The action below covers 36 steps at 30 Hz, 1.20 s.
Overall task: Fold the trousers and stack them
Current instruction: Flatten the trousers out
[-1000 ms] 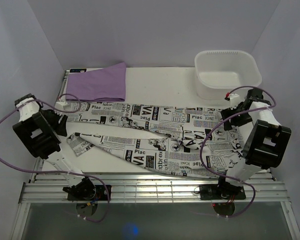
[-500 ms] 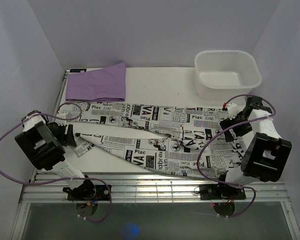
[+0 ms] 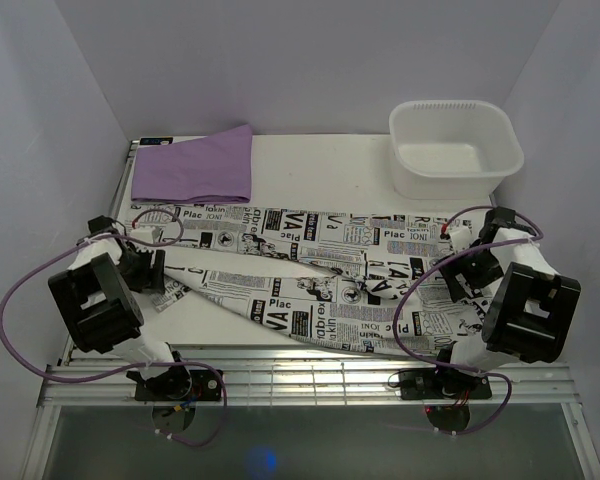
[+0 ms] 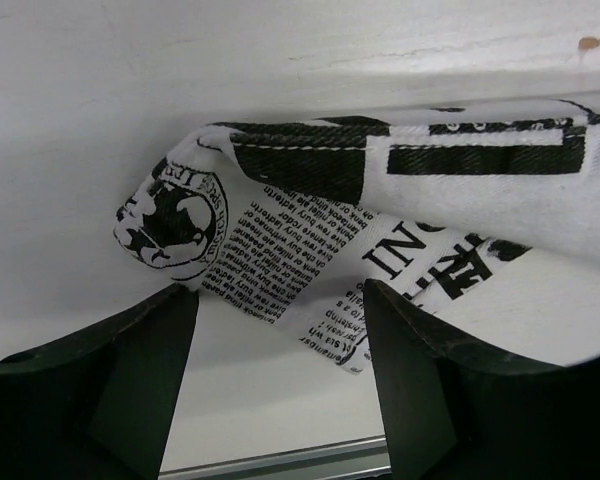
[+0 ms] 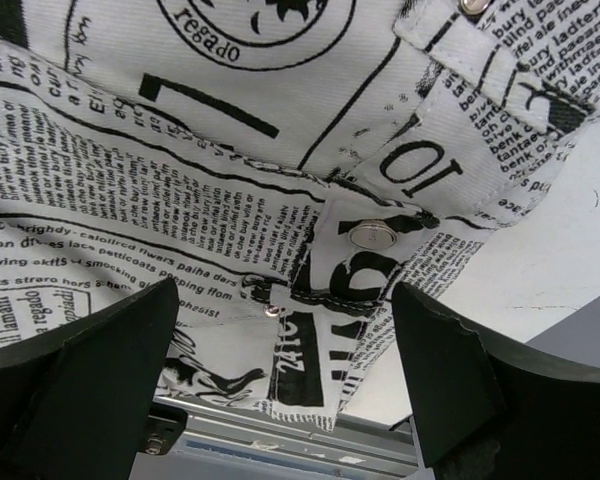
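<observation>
White tabletop (image 3: 320, 160) is filling the floor of a pale, lilac-walled booth, with a ribbed metal rail (image 3: 300, 372) running along its near edge, where the two arm bases are bolted.

Long white fabric trousers printed with black newspaper text (image 3: 310, 270) are lying flat across the middle of the table. The waist is sitting at the right and the two legs are spreading apart toward the left. The far leg is reaching out to the left edge, just in front of a plain purple folded cloth (image 3: 195, 165) lying at the back left. A white plastic rectangular tub (image 3: 450, 185) is standing at the back right, apart from the trousers.

The left gripper (image 3: 156, 272) is hanging low at the end of the near leg. In the left wrist view its jaws are standing apart (image 4: 277, 290), and the folded-over hem (image 4: 310, 170) is lying on the table just beyond the fingertips, not pinched.

The right gripper (image 3: 467, 268) is hovering over the waist end. In the right wrist view its jaws are also standing wide apart (image 5: 285, 290), gripping nothing, with the waistband and a silver snap button (image 5: 372, 236) showing between the fingers. Purple cables (image 3: 20, 300) are looping around both arms.
</observation>
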Available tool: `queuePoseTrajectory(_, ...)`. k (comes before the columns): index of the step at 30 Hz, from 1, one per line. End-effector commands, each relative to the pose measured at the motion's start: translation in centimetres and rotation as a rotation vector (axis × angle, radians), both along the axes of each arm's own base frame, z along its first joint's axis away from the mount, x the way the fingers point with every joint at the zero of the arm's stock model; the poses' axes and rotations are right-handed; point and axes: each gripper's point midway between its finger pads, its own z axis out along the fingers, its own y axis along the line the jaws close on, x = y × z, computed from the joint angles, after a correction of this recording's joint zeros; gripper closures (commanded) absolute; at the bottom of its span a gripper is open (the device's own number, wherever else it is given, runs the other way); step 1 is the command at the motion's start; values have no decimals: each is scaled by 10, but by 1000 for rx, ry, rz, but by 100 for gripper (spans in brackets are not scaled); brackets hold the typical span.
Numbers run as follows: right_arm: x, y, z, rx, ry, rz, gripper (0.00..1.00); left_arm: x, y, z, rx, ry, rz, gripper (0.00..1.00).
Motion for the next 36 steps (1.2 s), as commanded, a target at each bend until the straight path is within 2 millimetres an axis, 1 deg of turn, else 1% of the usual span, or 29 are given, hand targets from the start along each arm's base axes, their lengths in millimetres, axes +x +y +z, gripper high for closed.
queuePoseTrajectory(1, -4, -8, -10, -45, 13, 7, 7, 1, 3, -16, 65, 33, 37, 26)
queuePoseTrajectory(2, -2, -11, -11, -59, 11, 9, 7, -1, 5, -21, 73, 54, 39, 36)
queuePoseTrajectory(3, -4, -11, -14, -60, 15, 12, 7, -8, 12, -29, 108, 105, 43, 42)
queuePoseTrajectory(4, -3, -12, -16, -61, 15, 15, 7, -11, 17, -32, 125, 124, 38, 50)
queuePoseTrajectory(5, -2, -18, -18, -91, 21, 11, 7, -11, 24, -34, 148, 134, 36, 70)
queuePoseTrajectory(6, 0, -21, -19, -97, 18, 10, 7, -15, 37, -34, 179, 150, 35, 81)
queuePoseTrajectory(7, 0, -23, -20, -103, 18, 11, 7, -6, 49, -31, 195, 148, 36, 90)
queuePoseTrajectory(8, 4, -27, -23, -116, 14, 7, 7, -3, 69, -26, 228, 168, 36, 100)
queuePoseTrajectory(9, 5, -29, -23, -120, 13, 5, 7, -10, 71, -26, 221, 188, 22, 100)
queuePoseTrajectory(10, 6, -31, -25, -122, 13, 4, 7, 2, 86, -19, 242, 182, 16, 100)
queuePoseTrajectory(11, 8, -34, -26, -125, 17, -3, 6, -1, 94, -14, 240, 203, 8, 100)
queuePoseTrajectory(15, 16, -45, -28, -145, 5, -12, 6, 13, 127, 10, 329, 206, -153, 100)
queuePoseTrajectory(17, 20, -49, -28, -150, 0, -15, 6, 20, 137, 22, 359, 200, -207, 100)
queuePoseTrajectory(19, 23, -50, -28, -152, -4, -16, 6, 24, 138, 29, 361, 193, -279, 100)
queuePoseTrajectory(20, 24, -51, -28, -153, -3, -18, 6, 19, 130, 30, 318, 202, -318, 100)
queuePoseTrajectory(22, 28, -54, -27, -159, -14, -21, 6, 16, 124, 33, 296, 208, -405, 100)
queuePoseTrajectory(23, 29, -54, -26, -162, -16, -21, 6, 9, 117, 34, 266, 214, -447, 100)
queuePoseTrajectory(25, 33, -57, -24, -171, -28, -23, 6, 7, 117, 44, 292, 190, -521, 100)
queuePoseTrajectory(26, 36, -58, -22, -173, -35, -24, 6, 8, 116, 50, 291, 175, -538, 100)
queuePoseTrajectory(27, 37, -59, -21, -177, -38, -29, 6, 18, 113, 62, 288, 117, -550, 100)
queuePoseTrajectory(28, 41, -61, -18, -184, -48, -29, 6, 21, 111, 69, 278, 101, -562, 100)
queuePoseTrajectory(29, 43, -62, -17, -187, -54, -29, 6, 14, 101, 75, 218, 116, -590, 100)
queuePoseTrajectory(30, 45, -63, -15, -191, -59, -32, 6, 17, 96, 83, 193, 96, -597, 100)
queuePoseTrajectory(31, 48, -65, -12, -198, -68, -33, 6, 32, 91, 101, 163, 23, -603, 100)
queuePoseTrajectory(32, 49, -66, -11, -201, -71, -35, 6, 28, 80, 110, 106, 18, -618, 100)
queuePoseTrajectory(33, 51, -66, -10, -203, -75, -36, 6, 34, 78, 116, 111, -19, -619, 100)
queuePoseTrajectory(34, 52, -67, -9, -206, -79, -38, 6, 36, 75, 122, 118, -52, -650, 100)
queuePoseTrajectory(35, 53, -68, -8, -209, -79, -39, 6, 27, 70, 123, 131, -57, -693, 100)
queuePoseTrajectory(36, 53, -68, -8, -211, -80, -39, 6, 20, 69, 118, 133, -38, -733, 100)
